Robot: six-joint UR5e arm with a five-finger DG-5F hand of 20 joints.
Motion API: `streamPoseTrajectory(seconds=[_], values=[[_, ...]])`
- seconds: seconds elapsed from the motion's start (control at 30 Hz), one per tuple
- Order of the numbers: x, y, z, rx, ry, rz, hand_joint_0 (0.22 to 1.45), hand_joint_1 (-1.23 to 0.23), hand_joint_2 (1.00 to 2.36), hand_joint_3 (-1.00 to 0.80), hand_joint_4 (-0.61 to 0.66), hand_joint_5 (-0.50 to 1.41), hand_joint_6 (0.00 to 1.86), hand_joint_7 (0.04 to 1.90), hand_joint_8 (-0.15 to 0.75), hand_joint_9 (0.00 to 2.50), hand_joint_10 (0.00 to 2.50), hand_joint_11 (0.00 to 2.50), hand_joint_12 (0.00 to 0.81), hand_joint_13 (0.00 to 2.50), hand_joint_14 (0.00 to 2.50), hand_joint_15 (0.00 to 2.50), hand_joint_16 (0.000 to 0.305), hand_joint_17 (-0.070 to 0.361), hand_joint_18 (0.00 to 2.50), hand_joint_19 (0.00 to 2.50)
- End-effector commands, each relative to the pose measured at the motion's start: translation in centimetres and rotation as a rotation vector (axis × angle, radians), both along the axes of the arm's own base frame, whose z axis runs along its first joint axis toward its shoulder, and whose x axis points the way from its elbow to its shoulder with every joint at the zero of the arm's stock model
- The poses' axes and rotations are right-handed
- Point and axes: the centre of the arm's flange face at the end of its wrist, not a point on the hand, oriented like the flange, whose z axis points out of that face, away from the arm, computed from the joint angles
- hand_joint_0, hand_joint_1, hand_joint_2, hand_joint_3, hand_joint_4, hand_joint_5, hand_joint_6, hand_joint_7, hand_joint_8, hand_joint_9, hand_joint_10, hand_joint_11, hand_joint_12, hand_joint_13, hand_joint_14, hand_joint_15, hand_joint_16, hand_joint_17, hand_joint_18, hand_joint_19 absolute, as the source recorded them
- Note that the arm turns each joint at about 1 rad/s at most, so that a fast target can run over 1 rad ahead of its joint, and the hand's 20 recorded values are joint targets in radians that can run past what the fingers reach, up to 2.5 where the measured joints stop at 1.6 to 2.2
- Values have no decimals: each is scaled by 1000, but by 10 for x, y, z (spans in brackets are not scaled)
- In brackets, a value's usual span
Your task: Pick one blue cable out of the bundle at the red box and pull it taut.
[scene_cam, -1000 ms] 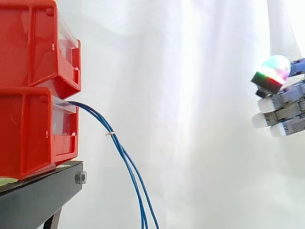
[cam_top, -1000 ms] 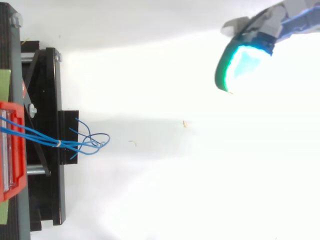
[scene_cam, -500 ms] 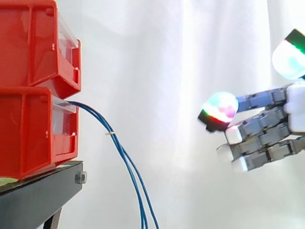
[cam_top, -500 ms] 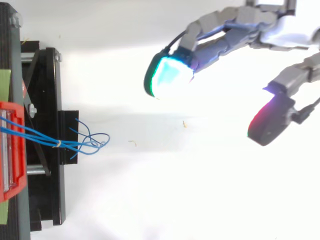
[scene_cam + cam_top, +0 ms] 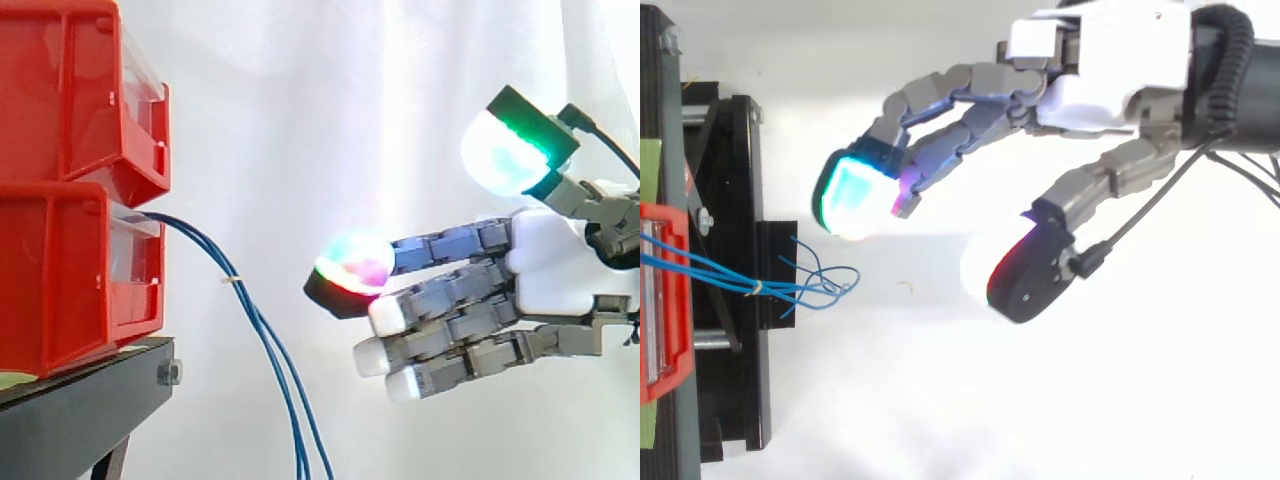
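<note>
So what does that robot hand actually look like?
The hand has a white boxy palm with grey, segmented fingers and thumb. The thumb and one finger end in thick rounded pads with black backs, glowing cyan, green, magenta, red or white.

White curtain [image 5: 400, 120] hung as backdrop. Black stand [image 5: 90, 410] bore a bolt [image 5: 169, 373] at its front corner. Upper red bin [image 5: 70, 90] sat topmost. Green strip [image 5: 648, 165] lay on stand.

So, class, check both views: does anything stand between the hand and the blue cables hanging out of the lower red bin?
Nothing visible does. The open hand is stretched toward the blue cables from the right, apart from them. Between them is only open space, with the white curtain behind.
</note>
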Motion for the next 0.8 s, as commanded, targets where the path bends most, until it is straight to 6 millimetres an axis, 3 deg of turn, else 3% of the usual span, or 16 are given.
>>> streamPoseTrajectory(seconds=[0.0,0.2,0.4,0.43,0.5,0.53,0.77], values=[[16,6,-12,7,-19,7,436,-807,1000,-500,275,-179,502,757,325,504,6,256,397,310,7,188,61,137,229,251],[42,12,-28,48,-31,17,438,-804,1000,-500,263,-186,502,759,289,293,2,143,385,101,4,127,61,137,9,194],[45,24,-29,47,-36,31,460,-829,1000,-500,253,-188,502,762,277,233,2,106,375,45,4,112,60,134,0,155],[46,25,-39,50,-26,34,471,-824,1000,-500,250,-188,502,761,273,228,2,102,371,38,4,107,59,133,0,157],[46,25,-40,50,-26,34,475,-829,1000,-500,249,-188,502,768,271,226,2,105,370,37,4,107,59,132,0,157],[51,28,-53,51,-31,41,481,-833,1000,-500,252,-185,502,776,269,226,2,109,367,36,3,103,58,131,0,157],[55,38,-51,53,-49,50,514,-828,1000,-500,273,-172,502,808,268,251,1,113,357,39,3,104,56,126,0,162]])
